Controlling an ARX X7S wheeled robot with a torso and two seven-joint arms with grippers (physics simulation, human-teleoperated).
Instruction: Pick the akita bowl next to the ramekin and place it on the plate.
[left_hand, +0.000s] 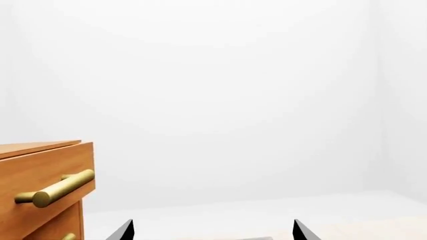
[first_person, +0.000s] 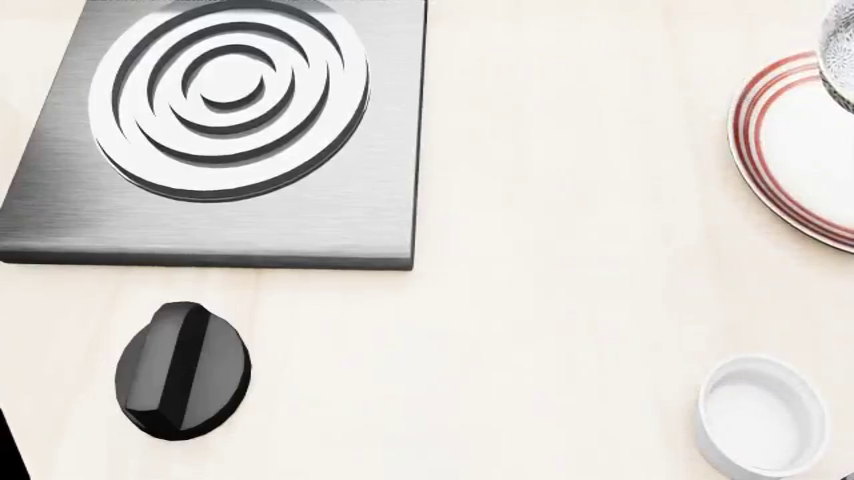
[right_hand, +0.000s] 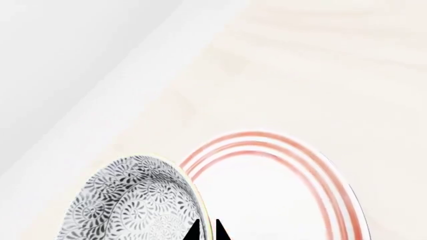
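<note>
The worktop carries the plate at my right edge. My right tool is clenched on the akita bowl's rim, holding it tilted over the plate's edge for placing. The ramekin sits nearer. My left tool idles, released.

Pale wooden countertop carries a square brushed-metal burner plate with raised concentric rings, set flat at the head view's upper left. A black oval control knob sits just below it, apart from its edge. A wooden drawer unit with brass bar handles stands against a white wall
</note>
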